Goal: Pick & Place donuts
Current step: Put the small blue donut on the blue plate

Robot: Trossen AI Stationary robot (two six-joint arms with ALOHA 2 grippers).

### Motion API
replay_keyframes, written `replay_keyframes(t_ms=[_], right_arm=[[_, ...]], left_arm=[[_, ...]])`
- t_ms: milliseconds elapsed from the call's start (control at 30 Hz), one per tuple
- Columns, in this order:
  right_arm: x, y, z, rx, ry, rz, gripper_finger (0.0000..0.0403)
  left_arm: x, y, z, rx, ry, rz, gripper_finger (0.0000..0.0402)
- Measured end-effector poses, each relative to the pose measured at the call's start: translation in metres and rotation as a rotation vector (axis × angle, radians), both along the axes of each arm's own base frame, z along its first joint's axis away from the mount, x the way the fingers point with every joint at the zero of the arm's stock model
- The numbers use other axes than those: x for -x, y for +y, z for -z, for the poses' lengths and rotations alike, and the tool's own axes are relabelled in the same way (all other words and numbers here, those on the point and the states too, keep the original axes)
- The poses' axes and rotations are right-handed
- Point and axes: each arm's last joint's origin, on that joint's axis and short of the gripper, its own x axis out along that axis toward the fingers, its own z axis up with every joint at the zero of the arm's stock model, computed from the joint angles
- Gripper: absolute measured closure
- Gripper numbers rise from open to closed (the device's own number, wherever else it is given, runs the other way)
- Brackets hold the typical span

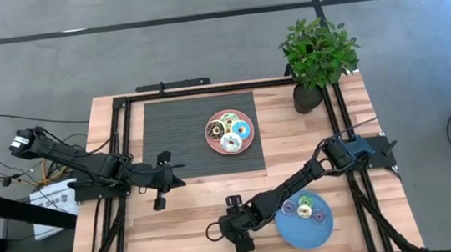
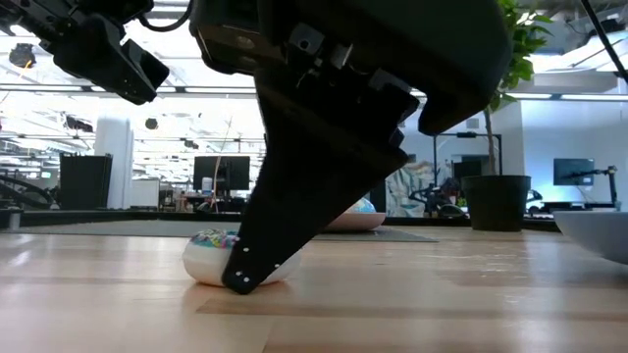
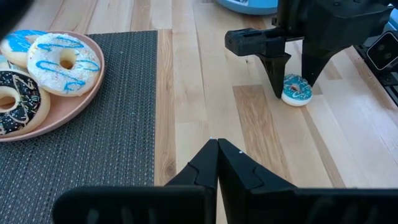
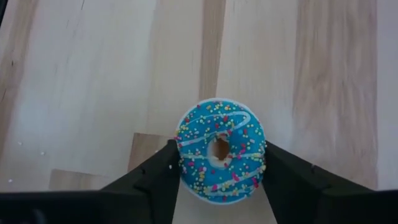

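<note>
The right gripper [image 4: 219, 163] is down on the pale wooden tabletop [image 1: 194, 222] near its front edge, straddling a small blue-iced donut with coloured sprinkles and white drizzle [image 4: 221, 149]. Its two dark fingers [image 4: 152, 180] stand on either side of the donut, at or just touching its rim; whether they press on it yet cannot be told. The donut lies flat on the wood, and in the low view its cream underside [image 2: 211, 260] rests on the surface beside a fingertip.

The left gripper [image 3: 217, 149] hangs above the front edge of the dark woven placemat [image 1: 172, 140], its fingers pressed together and holding nothing.

On the placemat sits a pink round plate [image 1: 215, 144] carrying several iced donuts, among them a white one with blue drizzle [image 3: 65, 62] and a chocolate-brown one [image 3: 12, 99]. Beside the right arm, a blue round plate [image 1: 300, 231] holds more small donuts, including a green one [image 1: 305, 202]. A potted green plant [image 1: 317, 57] stands at the far right corner of the tabletop.

No brand, label or writing can be read.
</note>
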Motion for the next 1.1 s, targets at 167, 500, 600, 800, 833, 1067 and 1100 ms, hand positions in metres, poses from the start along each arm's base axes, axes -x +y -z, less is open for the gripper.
replay_keyframes(t_ms=[167,500,600,800,833,1067,1100], right_arm=[[0.004,-0.007,-0.008,-0.001,0.038,0.059,0.022],[0.025,-0.02,-0.044,0.056,0.129,0.203,0.0222],[0.036,-0.014,-0.057,0.105,0.107,0.247,0.022],[0.073,0.0,-0.068,0.149,0.077,0.389,0.0228],[0.084,0.002,-0.067,0.129,0.08,0.424,0.023],[0.158,0.023,-0.076,-0.034,0.072,0.655,0.0241],[0.166,0.026,-0.077,-0.052,0.074,0.669,0.0241]], left_arm=[[0.0,0.0,0.0,0.0,0.0,0.0,0.0401],[0.0,0.0,0.0,0.004,-0.004,0.004,0.0401],[0.0,0.0,0.0,0.005,-0.003,0.006,0.0401],[0.0,0.0,0.0,-0.005,-0.003,0.012,0.0401],[0.0,0.0,0.0,-0.009,-0.004,0.015,0.0401],[0.0,0.0,-0.001,-0.027,-0.009,0.027,0.0401],[0.0,0.0,-0.001,-0.032,-0.01,0.03,0.0401]])
